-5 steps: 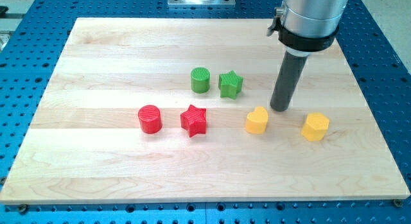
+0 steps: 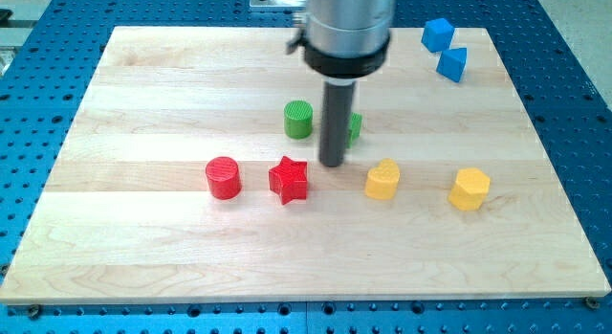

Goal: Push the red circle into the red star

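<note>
Resting on the worktop [image 2: 143, 104], my tip [image 2: 332, 165] was a plain dark rod end, so it gripped nothing and touched no block, as far as could be seen.

The red circle [image 2: 223, 177] sat well to the view's left of my tip and a little lower, upright on the wood. Between it and my tip lay the red star [image 2: 289, 179], near the circle with a clear strip of wood between them. The star's nearest point was just beside my tip on its lower left, and a narrow gap seemed to separate them.

Above my tip and slightly to the view's left stood the green circle [image 2: 298, 119]. The green star [image 2: 355, 126] was above my tip on the right, mostly hidden behind the rod. To the view's right of my tip and a touch lower was the yellow heart [image 2: 382, 180], and well beyond it the yellow hexagon [image 2: 469, 189].

Far toward the view's top right, two blue blocks lay close together: a blue cube [image 2: 437, 33] and, just below it, a blue block [image 2: 452, 63] that looked wedge-shaped.
</note>
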You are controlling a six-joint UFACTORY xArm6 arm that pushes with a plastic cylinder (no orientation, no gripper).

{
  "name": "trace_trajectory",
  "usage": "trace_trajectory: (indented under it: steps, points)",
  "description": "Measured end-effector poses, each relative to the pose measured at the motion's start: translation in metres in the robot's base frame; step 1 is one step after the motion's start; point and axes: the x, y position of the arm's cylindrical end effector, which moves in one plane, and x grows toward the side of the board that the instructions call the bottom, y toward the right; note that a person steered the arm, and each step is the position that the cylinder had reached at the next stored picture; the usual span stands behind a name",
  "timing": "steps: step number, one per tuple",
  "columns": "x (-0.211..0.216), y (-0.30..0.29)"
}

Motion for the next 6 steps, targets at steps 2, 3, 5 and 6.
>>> trace_trajectory:
  steps: [2, 3, 5, 6]
  points:
    - [-0.004, -0.078]
    - [0.002, -0.112]
    - [0.017, -0.134]
    - [0.062, -0.163]
